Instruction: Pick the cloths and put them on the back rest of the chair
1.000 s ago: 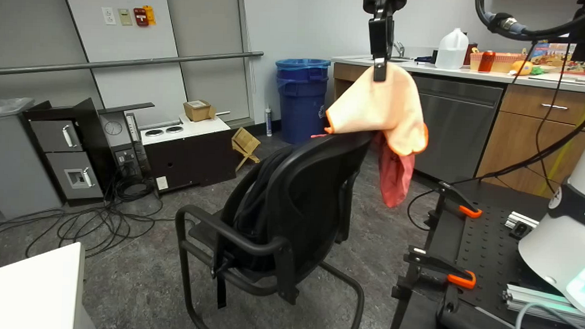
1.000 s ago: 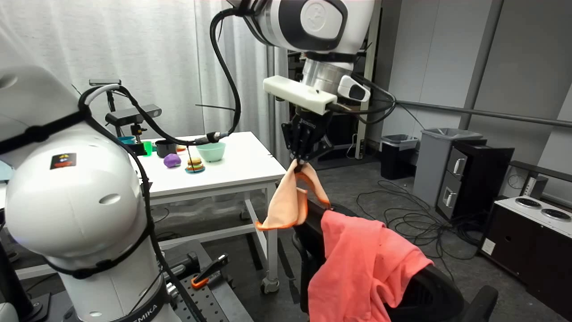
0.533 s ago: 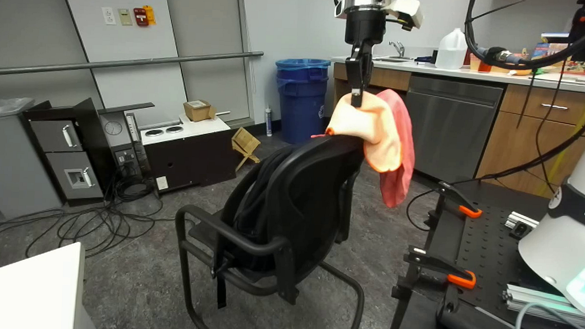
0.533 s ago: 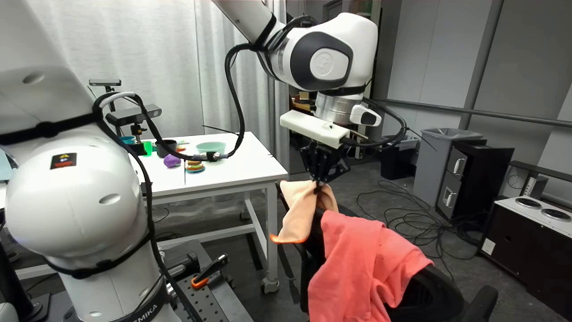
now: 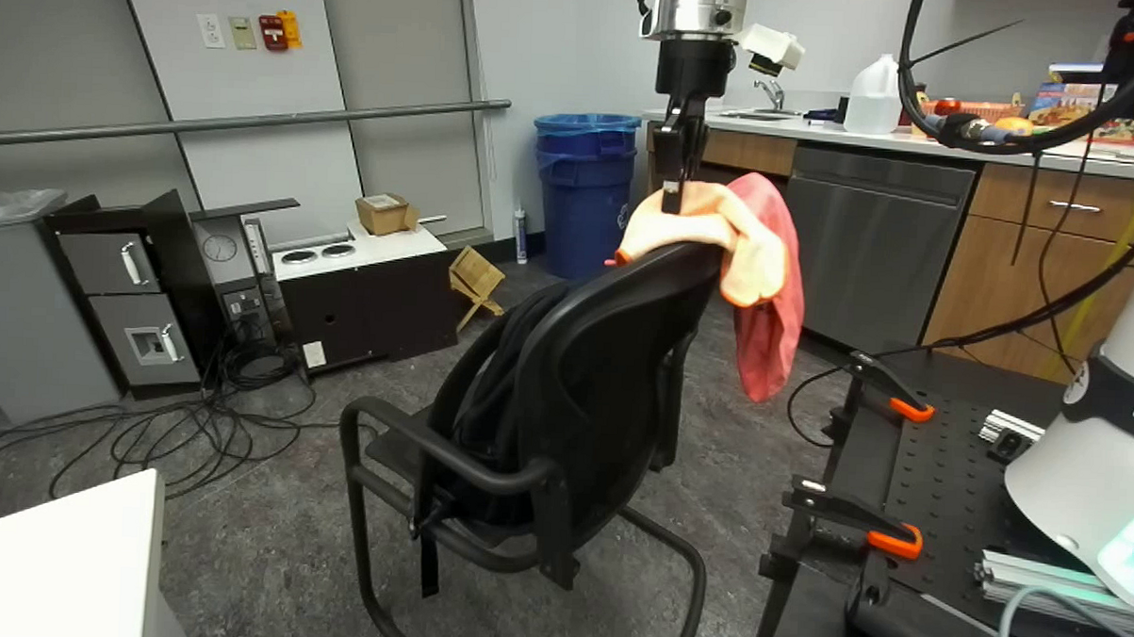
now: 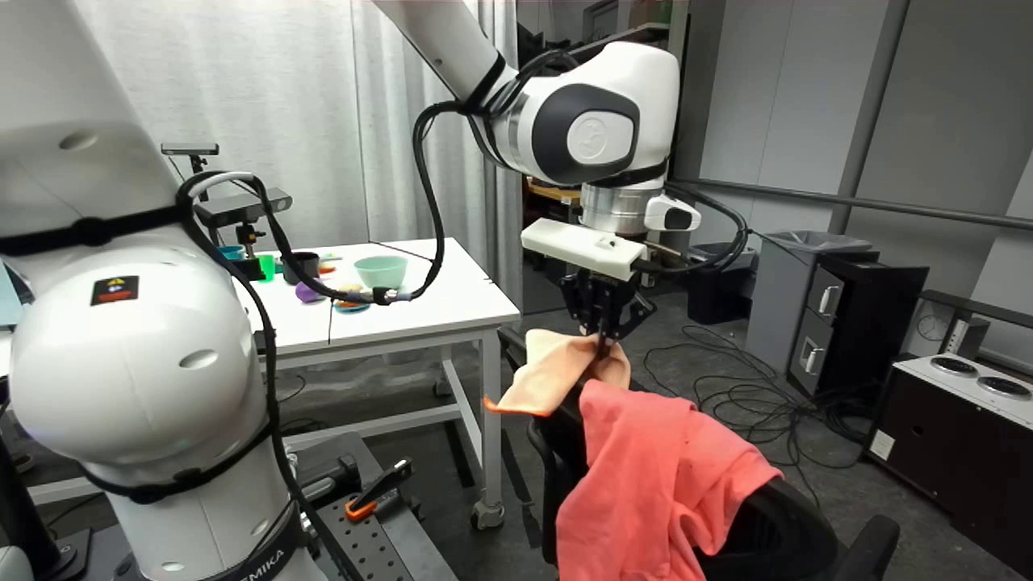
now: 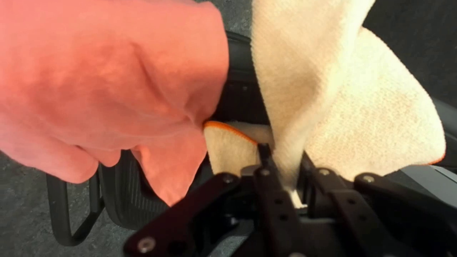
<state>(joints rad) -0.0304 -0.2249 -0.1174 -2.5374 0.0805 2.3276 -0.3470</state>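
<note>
orange-edged peach-cream cloth (image 6: 553, 369) lies over the curved black back rest (image 5: 602, 381), straight below my black claw (image 7: 285, 152), pinched or loose can't tell

peach cloth (image 6: 553, 367) (gripper (image 6: 603, 347) too) has come down.

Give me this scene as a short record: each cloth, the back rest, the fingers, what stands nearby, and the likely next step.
red-pink cloth: draped over the chair's back rest, clear of the fingers
peach cloth: orange-edged, bunched over the top edge, beside the red-pink cloth
back rest: black, curved, upright
fingers: either side of a fold of the peach cloth; whether clamped, unclear
nearby: white table with a mint-green bowl on it
next step: probably let go of the peach cloth and lift away
</note>
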